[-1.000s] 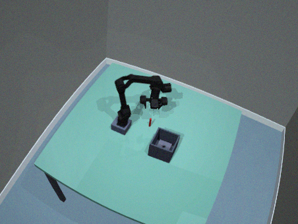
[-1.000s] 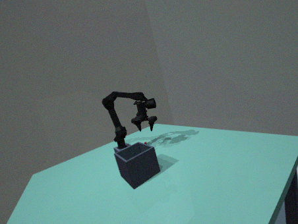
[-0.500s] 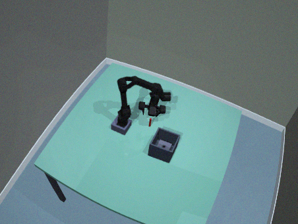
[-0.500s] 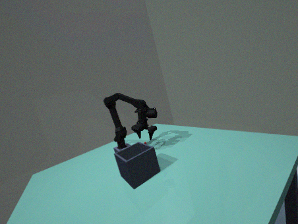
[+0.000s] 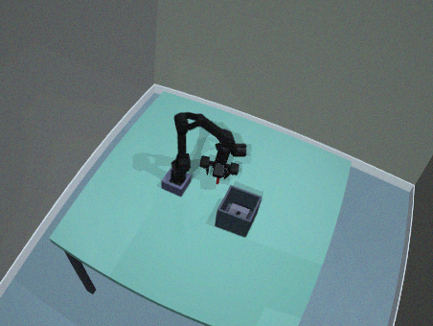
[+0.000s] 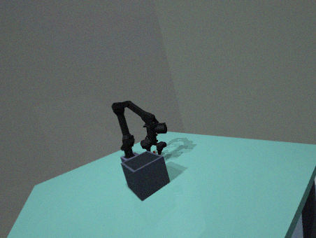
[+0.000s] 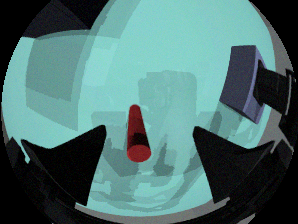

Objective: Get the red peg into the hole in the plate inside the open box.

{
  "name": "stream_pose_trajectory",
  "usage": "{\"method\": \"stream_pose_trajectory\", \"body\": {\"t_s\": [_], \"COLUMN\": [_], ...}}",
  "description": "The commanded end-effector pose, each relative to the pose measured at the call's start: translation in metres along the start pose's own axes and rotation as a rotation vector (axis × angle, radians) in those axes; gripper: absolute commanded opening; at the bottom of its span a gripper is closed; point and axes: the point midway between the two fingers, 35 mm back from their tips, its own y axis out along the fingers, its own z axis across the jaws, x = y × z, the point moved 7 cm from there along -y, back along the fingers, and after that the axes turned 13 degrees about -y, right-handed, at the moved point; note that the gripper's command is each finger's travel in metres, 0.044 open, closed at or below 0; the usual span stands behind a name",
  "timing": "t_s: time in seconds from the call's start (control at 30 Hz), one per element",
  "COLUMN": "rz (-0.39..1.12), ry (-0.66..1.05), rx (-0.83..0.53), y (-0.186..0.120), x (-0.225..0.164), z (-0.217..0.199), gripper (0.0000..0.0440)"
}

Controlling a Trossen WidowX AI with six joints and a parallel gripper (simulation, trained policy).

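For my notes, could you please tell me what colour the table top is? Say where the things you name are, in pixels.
Pale turquoise [image 5: 158,268] [image 6: 227,210] [image 7: 165,30], clearest from the top.

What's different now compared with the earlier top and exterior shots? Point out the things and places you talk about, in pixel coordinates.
The gripper [image 5: 217,174] [image 6: 154,153] [image 7: 150,131] came down and moved toward the red peg [image 5: 217,181] [image 6: 154,152] [image 7: 136,131]. Its fingers are open; nothing was gripped or let go. The peg and the open box [image 5: 231,228] [image 6: 150,182] stayed put.
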Motion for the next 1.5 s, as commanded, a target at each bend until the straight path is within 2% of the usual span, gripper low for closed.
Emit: {"method": "stream_pose_trajectory", "body": {"t_s": [0.0, 0.43, 0.87, 1.47], "rz": [-0.009, 0.002, 0.051, 0.014], "ry": [0.021, -0.006, 0.011, 0.002], "rx": [0.008, 0.042, 0.176, 0.371], "y": [0.01, 0.019, -0.016, -0.093], "x": [0.003, 0.004, 0.003, 0.026], "z": [0.002, 0.019, 0.035, 0.043], "gripper": [0.0337, 0.0004, 0.0, 0.0]}}
